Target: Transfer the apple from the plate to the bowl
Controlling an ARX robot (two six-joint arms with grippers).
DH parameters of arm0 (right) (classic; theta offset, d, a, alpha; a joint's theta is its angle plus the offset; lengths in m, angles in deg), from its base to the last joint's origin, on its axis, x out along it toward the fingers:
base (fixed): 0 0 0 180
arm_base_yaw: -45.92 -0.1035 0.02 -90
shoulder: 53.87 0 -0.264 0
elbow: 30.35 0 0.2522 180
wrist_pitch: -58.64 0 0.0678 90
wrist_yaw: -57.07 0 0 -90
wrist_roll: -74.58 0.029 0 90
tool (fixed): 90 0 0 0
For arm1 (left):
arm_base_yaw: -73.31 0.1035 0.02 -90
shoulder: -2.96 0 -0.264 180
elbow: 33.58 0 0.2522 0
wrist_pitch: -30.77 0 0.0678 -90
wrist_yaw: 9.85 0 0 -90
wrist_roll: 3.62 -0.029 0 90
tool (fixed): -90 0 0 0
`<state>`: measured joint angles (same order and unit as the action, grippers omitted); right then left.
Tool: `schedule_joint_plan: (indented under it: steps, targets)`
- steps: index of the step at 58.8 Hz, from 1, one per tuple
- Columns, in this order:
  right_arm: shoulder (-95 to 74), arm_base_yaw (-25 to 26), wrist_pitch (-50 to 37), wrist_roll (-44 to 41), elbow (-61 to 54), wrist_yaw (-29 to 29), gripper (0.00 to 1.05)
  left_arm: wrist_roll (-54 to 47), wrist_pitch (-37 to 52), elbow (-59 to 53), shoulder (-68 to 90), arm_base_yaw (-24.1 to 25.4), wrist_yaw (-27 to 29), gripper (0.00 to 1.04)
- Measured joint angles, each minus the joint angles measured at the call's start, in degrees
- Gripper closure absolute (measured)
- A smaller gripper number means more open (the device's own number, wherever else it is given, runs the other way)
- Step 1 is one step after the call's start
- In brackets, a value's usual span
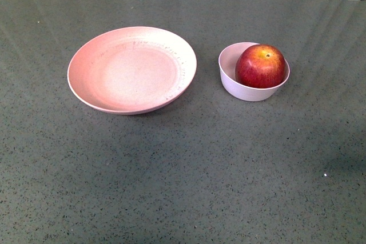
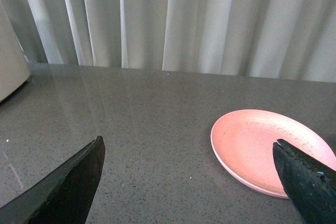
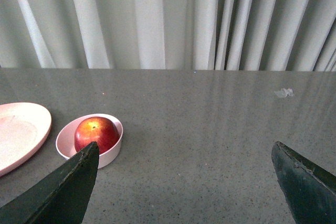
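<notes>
Apple point(image 1: 261, 66) sits inside the bowl point(image 1: 231, 72), filling most of it, leaning toward the far-right part of the rim with its stem patch upward. The right wrist view agrees: the fruit rests down in the bowl, nothing touching it. Just left of the bowl, apart from it by a narrow strip of grey bench point(image 1: 183, 175), lies the plate point(image 1: 131, 70), and it carries nothing.

Judged from that layout, the transfer itself looks finished; the step in hand is the tail end, with both arms clear of the work. Neither arm shows in the front view at all.

The right gripper point(image 3: 184, 182) hangs above the bench on the bowl's right and nearer the robot, its jaws spread wide with only bare bench between them. The left gripper point(image 2: 186, 182) is on the far side of the plate from the bowl, jaws likewise wide apart and holding nothing; the plate shows beside one of its fingers, though whether the finger is over the rim I cannot tell.

The next move calls for little: probably only keeping both arms back from the bowl so the apple is not nudged. Since the apple is nearly as wide as the bowl and stands above its rim, any sweep close over it could tip the bowl or roll the fruit out.
</notes>
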<state>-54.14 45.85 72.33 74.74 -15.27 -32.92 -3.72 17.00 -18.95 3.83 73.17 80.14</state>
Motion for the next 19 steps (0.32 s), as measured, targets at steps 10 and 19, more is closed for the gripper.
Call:
schedule_joint_plan:
  steps: [10, 19]
  targets:
    - [0.0, 0.0, 0.0, -0.02, 0.0, 0.0, 0.09, -0.02, 0.0, 0.0, 0.0, 0.0, 0.0, 0.09]
    - [0.0, 0.0, 0.0, -0.02, 0.0, 0.0, 0.09, -0.02, 0.0, 0.0, 0.0, 0.0, 0.0, 0.09]
